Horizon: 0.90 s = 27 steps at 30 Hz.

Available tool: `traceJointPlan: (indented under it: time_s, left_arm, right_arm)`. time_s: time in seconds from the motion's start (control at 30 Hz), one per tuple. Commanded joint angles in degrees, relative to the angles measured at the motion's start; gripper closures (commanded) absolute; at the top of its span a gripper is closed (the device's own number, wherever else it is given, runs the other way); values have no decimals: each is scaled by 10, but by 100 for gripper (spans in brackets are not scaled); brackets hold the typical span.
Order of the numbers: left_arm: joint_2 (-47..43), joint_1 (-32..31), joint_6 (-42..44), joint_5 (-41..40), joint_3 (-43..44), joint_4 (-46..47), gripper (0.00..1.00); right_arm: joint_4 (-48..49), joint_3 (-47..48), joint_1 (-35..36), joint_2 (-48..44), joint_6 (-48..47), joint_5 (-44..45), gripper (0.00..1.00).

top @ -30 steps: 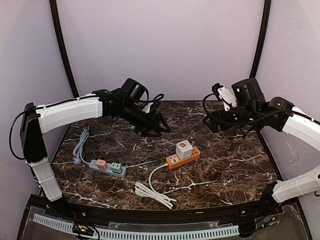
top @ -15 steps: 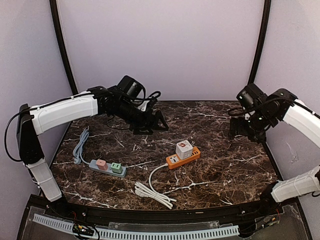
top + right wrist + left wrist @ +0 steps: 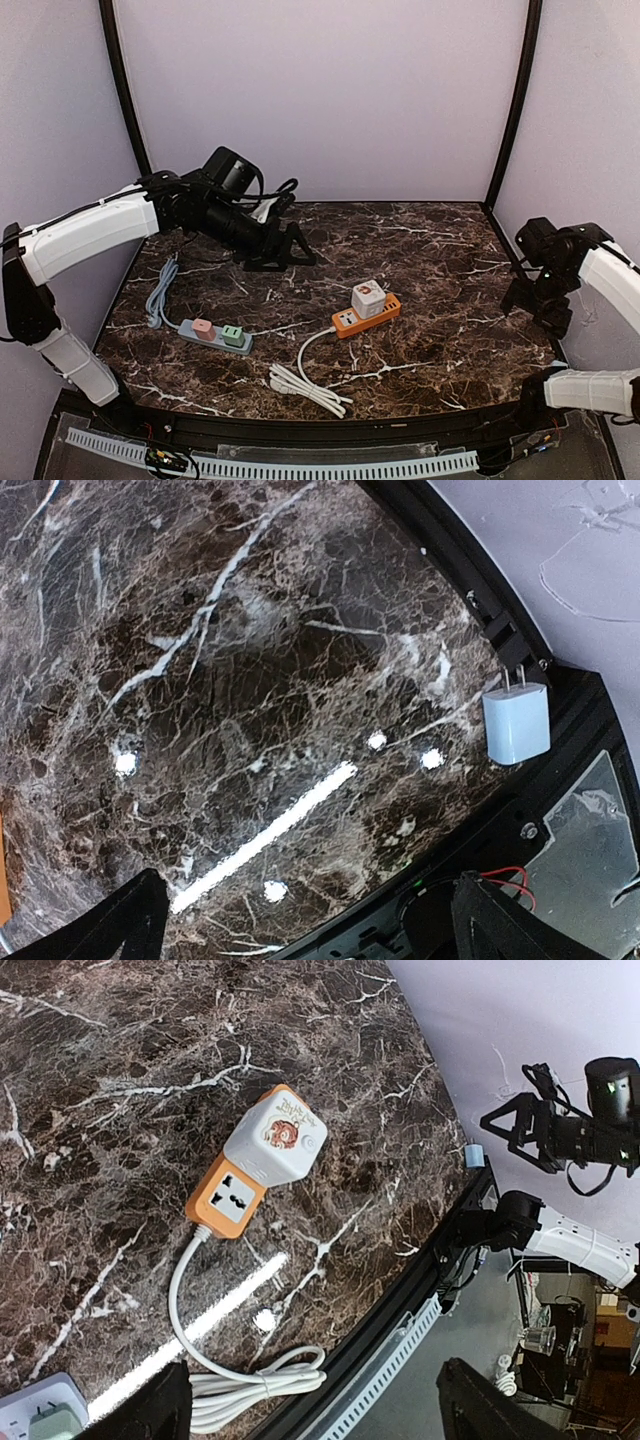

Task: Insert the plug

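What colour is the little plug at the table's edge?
The plug is pale blue; right wrist view shows it best.

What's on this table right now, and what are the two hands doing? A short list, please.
table: dark marble top
orange power strip: near the middle, white cube adapter plugged in, white cord bundled toward the front
grey power strip: left side, holds a pink plug and a green plug
light-blue plug: loose, lying at the table's right edge
left hand: open, empty, above the table's far left
right hand: open, empty, by the right edge near the light-blue plug
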Motion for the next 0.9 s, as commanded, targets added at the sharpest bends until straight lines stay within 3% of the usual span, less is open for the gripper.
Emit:
traceJointPlan:
  time_s: [0.0,0.17,0.27,0.4,0.63,0.87]
  left_arm:
    - [-43,-3,-6,21,-30,-16,15]
    - [-55,-3,3,29,-23,-27,15]
    - [-53,-3,10,26,-10,-42,15]
    - [-51,-3,12,21,-1,-46,15]
    - [-38,-3,13,38,4,-34,16]
    - [-8,-3,33,58,40,-52,17]
  right_arm:
    - [69,2,-77,8,-107,-15,1]
    - [146,25,-221,85,-232,-90,1]
    - [127,44,-279,124,-240,-113,1]
    - [74,44,-311,128,-221,-60,1]
    - [104,-24,-443,122,-214,-81,2]
    - [113,-29,-500,120,-184,-19,1]
